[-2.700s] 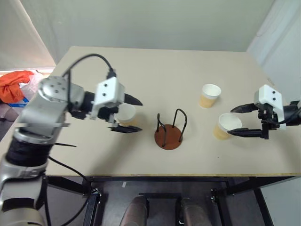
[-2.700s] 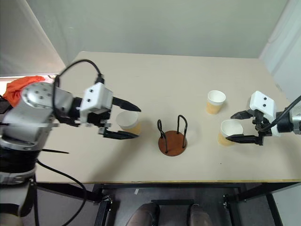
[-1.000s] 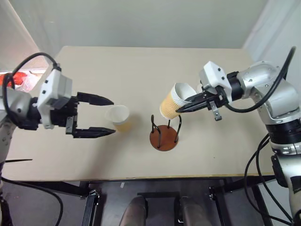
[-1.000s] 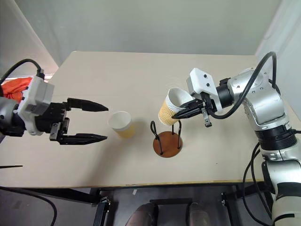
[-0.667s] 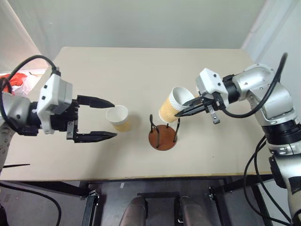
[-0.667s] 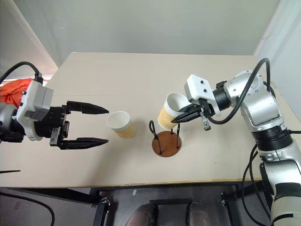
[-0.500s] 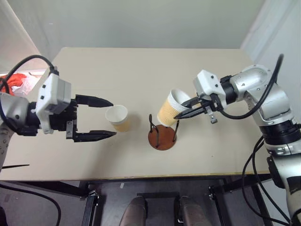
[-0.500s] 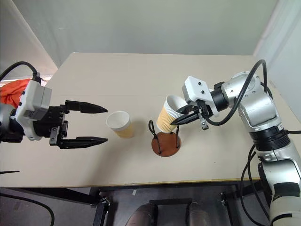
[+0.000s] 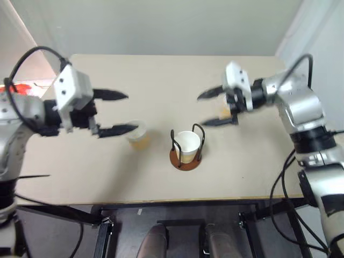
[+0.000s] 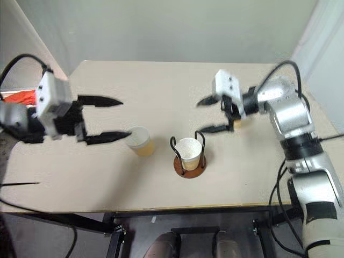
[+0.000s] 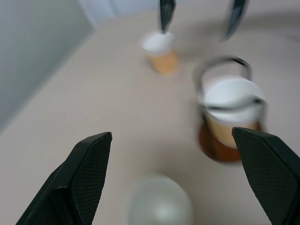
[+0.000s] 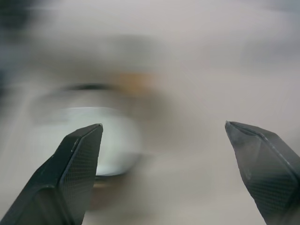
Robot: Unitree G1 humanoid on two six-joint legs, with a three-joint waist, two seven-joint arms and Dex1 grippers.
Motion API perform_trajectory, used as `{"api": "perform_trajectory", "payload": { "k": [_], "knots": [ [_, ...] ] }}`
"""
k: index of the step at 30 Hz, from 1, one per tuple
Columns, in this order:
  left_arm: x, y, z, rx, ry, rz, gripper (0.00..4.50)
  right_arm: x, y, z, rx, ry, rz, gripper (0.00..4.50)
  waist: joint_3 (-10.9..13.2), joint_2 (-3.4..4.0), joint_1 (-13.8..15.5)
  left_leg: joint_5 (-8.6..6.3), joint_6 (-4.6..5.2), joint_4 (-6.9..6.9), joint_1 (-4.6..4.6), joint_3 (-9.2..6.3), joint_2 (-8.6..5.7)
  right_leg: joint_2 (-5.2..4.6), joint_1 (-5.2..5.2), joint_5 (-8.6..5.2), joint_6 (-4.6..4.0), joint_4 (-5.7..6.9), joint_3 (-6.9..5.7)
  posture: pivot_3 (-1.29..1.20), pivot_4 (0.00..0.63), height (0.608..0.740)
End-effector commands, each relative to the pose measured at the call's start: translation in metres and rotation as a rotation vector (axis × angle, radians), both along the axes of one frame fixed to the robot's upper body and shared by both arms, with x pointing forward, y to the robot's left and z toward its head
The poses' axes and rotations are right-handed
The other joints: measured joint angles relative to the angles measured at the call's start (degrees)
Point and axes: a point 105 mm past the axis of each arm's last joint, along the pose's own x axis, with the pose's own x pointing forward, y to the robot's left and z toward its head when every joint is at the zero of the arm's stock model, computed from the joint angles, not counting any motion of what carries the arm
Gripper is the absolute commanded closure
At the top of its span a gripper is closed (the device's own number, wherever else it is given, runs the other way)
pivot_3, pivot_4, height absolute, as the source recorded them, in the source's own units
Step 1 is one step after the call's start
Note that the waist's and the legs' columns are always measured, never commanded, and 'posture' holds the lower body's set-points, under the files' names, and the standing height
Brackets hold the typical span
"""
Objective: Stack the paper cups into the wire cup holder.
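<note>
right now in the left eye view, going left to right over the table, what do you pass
left gripper → paper cup on the table → wire cup holder with a cup in it → right gripper

Holder [image 9: 184, 157] top open; wire loops [image 9: 198, 129] flank cup [image 9: 187, 144].

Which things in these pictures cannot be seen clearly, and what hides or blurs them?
- Third paper cup: in the head views it stands behind the open right gripper, so most of it is covered.
- Cup beside the left gripper: in the left wrist view this cup is a pale, out-of-focus blob.
- Wire cup holder: smeared in the right wrist view; its wires cannot be traced.
- Holder's base: the cup in the holder covers most of it.
</note>
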Motion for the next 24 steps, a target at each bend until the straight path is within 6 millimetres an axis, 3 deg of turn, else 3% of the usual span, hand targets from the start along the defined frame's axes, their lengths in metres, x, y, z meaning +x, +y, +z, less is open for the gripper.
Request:
{"api": "perform_trajectory", "payload": {
  "k": [1,4,7,18,21,24],
  "knots": [
    [0.01,-0.005,0.005,0.005,-0.036,0.025,0.0,0.038,-0.044,-0.001,0.019,-0.031,-0.272,0.01,0.0,-0.01,0.1,0.0,-0.01,-0.01,0.0,0.0,0.0,-0.01,0.0,0.0,0.0,-0.01,0.0,0.0,0.15,0.74],
    [0.016,-0.012,0.012,-0.008,-0.062,0.031,0.0,0.047,-0.063,-0.019,-0.026,0.023,-0.354,0.01,0.0,-0.02,0.3,-0.1,-0.1,-0.08,-0.02,-0.03,0.0,-0.02,-0.02,0.03,0.05,-0.03,-0.01,0.0,0.15,0.74],
    [0.014,-0.016,0.016,-0.015,-0.063,0.007,0.0,0.051,-0.07,-0.033,-0.055,0.071,-0.391,0.01,0.0,0.03,0.3,-0.22,-0.15,-0.18,-0.13,-0.03,0.01,-0.01,-0.15,0.26,0.47,-0.07,-0.02,0.0,0.15,0.74],
    [0.001,-0.016,0.023,-0.02,-0.042,-0.007,0.0,0.056,-0.065,-0.07,-0.13,0.16,-0.443,0.01,0.1,0.12,0.0,-0.32,-0.35,-0.62,-0.08,0.05,0.26,0.08,-0.24,0.33,0.86,-0.2,-0.18,0.0,0.15,0.74],
    [-0.001,-0.013,0.021,-0.004,-0.037,0.006,0.0,0.055,-0.067,-0.081,-0.178,0.181,-0.457,0.61,0.1,0.12,0.0,-0.3,-0.35,-0.54,-0.07,0.05,0.26,0.08,-0.22,0.32,0.83,-0.15,-0.17,0.0,0.15,0.74],
    [-0.002,-0.013,0.022,-0.005,-0.033,0.007,0.0,0.056,-0.065,-0.083,-0.186,0.177,-0.464,1.64,0.1,0.12,0.1,-0.26,-0.35,-0.49,-0.06,0.05,0.26,0.07,-0.2,0.3,0.81,-0.1,-0.18,0.0,0.15,0.74]
  ]
}}
